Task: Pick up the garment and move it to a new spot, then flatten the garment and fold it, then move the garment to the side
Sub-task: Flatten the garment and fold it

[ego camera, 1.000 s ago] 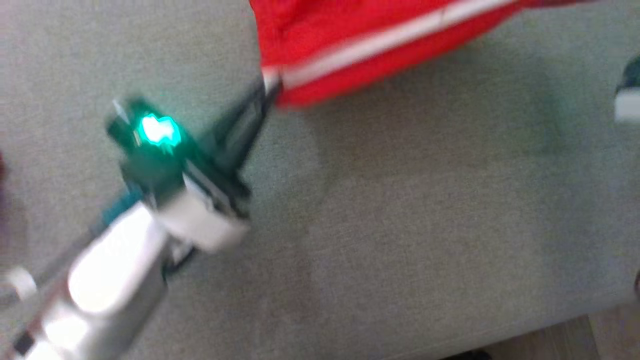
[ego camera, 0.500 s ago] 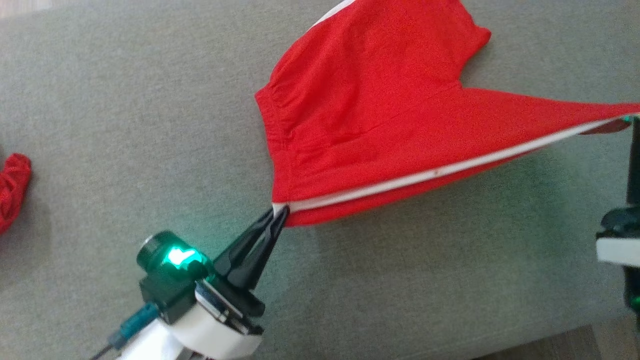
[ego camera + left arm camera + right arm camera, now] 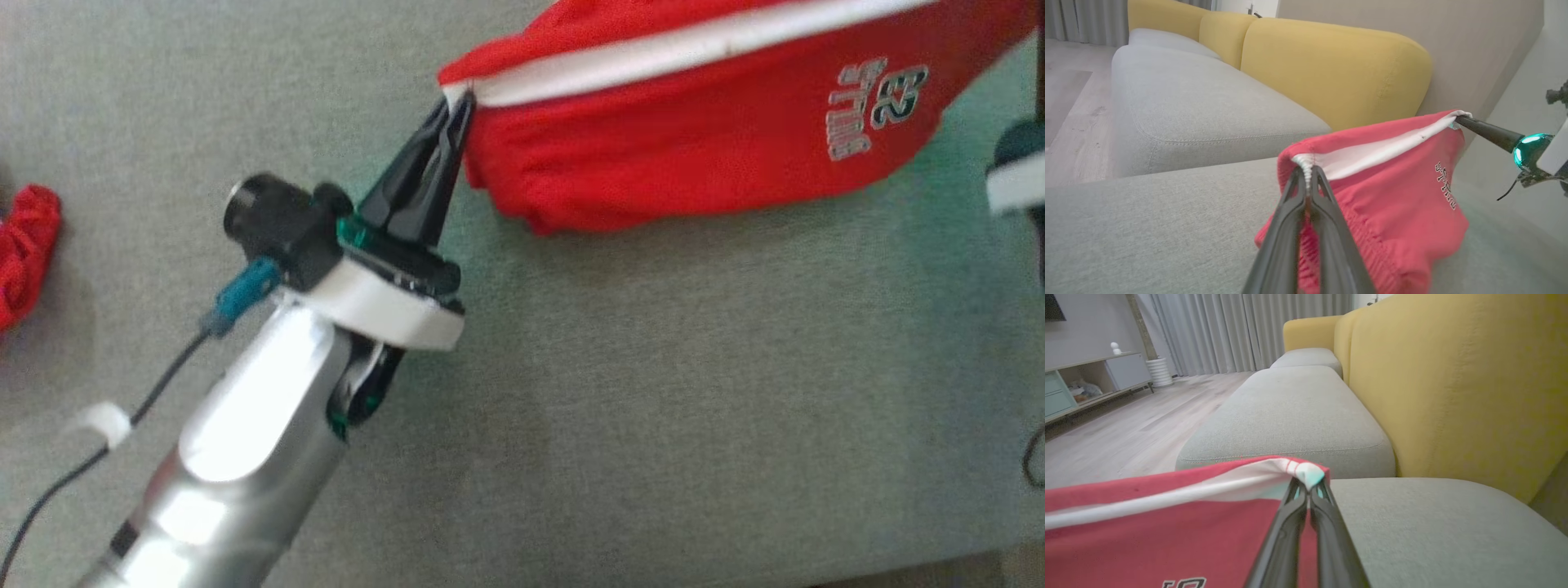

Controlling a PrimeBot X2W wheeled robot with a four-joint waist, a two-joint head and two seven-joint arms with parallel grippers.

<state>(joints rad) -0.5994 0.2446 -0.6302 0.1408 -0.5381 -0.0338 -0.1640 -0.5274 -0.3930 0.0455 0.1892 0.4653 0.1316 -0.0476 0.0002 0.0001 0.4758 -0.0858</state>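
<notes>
- The left arm point(image 3: 245, 425) reaches up from the near left corner of the sofa seat point(image 3: 653, 367), its forearm slanting away towards the far edge and its wrist bent, so the fingers point up and away
- The left tool point(image 3: 453, 102) is pinched shut on one end of the white stripe point(image 3: 653, 57) of the red shorts point(image 3: 694, 147), with the two fingers pressed together over the cloth
- The shorts hang as a stretched band over the far half of the seat, from about its middle to the right edge; the stripe runs along the top and the printed lettering point(image 3: 873, 106) sits near the right end
- The loose lower part sags towards the seat, and I cannot tell whether it touches
- The right tool point(image 3: 1308, 488) is clamped on the other end of the stripe, fingers closed on the folded corner; it points back along the sofa
- This looks like the carrying step, with the shorts lifted between both tools and not yet laid out
- The next move probably calls for lowering both ends together while keeping the stripe taut, so the cloth lands flat rather than bunched
- A separate red cloth point(image 3: 24, 245) lies at the left edge of the seat, well apart
- The yellow back cushions point(image 3: 1331, 69) rise beyond the far edge
</notes>
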